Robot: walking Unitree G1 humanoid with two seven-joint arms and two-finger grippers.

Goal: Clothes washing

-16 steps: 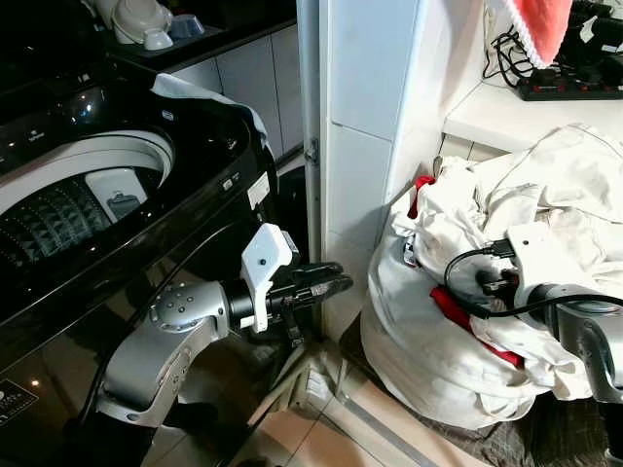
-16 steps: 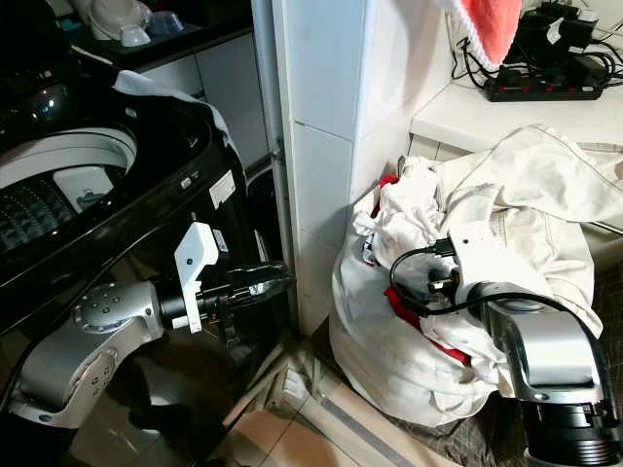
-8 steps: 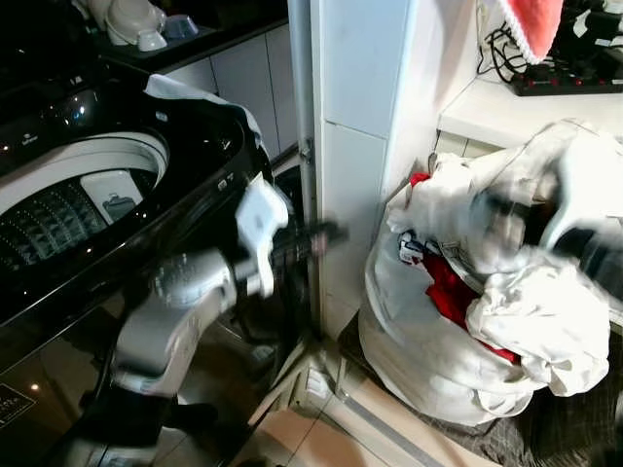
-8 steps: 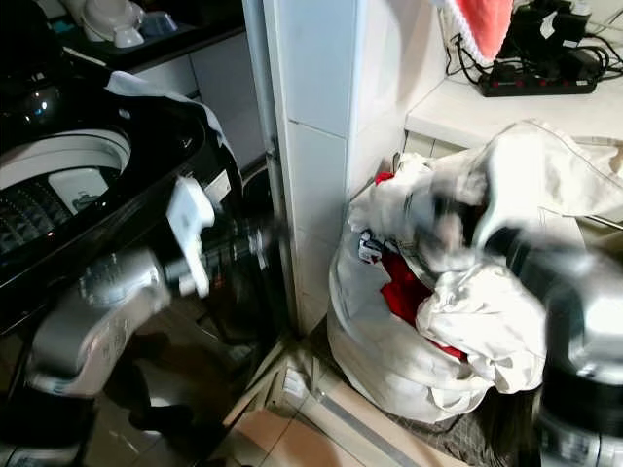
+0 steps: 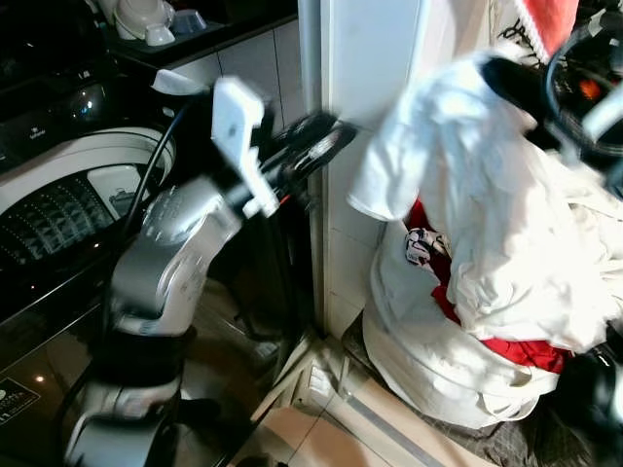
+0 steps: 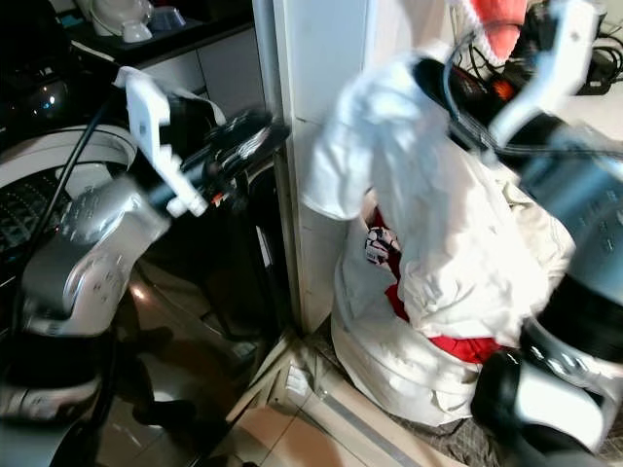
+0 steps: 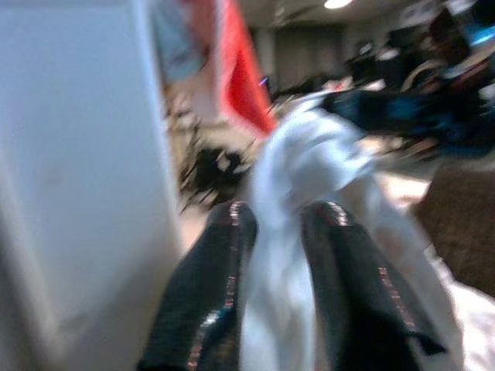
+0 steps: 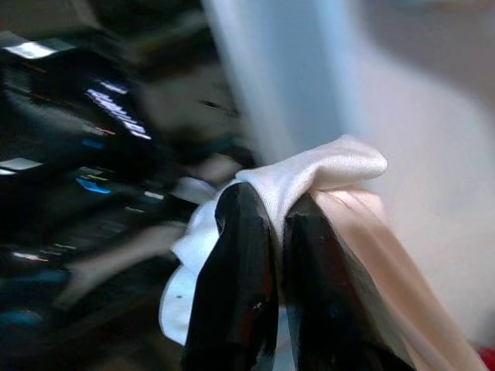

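My right gripper (image 5: 506,73) is raised high at the right, shut on a white garment (image 5: 458,195) that hangs from it in front of the tiled pillar. In the right wrist view its fingers (image 8: 240,232) pinch a fold of that cloth. Below sits a white laundry bag (image 5: 419,370) stuffed with clothes, a red garment (image 5: 526,352) showing on top. My left gripper (image 5: 316,136) is lifted beside the hanging garment, open and holding nothing. The white cloth lies just beyond its fingers (image 7: 224,255). The black top-loading washing machine (image 5: 58,199) stands at the left with its drum open.
A white tiled pillar (image 5: 360,58) stands between the machine and the bag. A red cloth (image 5: 545,19) hangs at the top right above a white shelf with cables. A dark shelf behind the machine holds white dishes (image 5: 146,19). The floor is tiled (image 5: 311,438).
The right gripper has pulled the white garment up out of the bag and toward the left. The left arm has swung up from low beside the machine to the garment's height.
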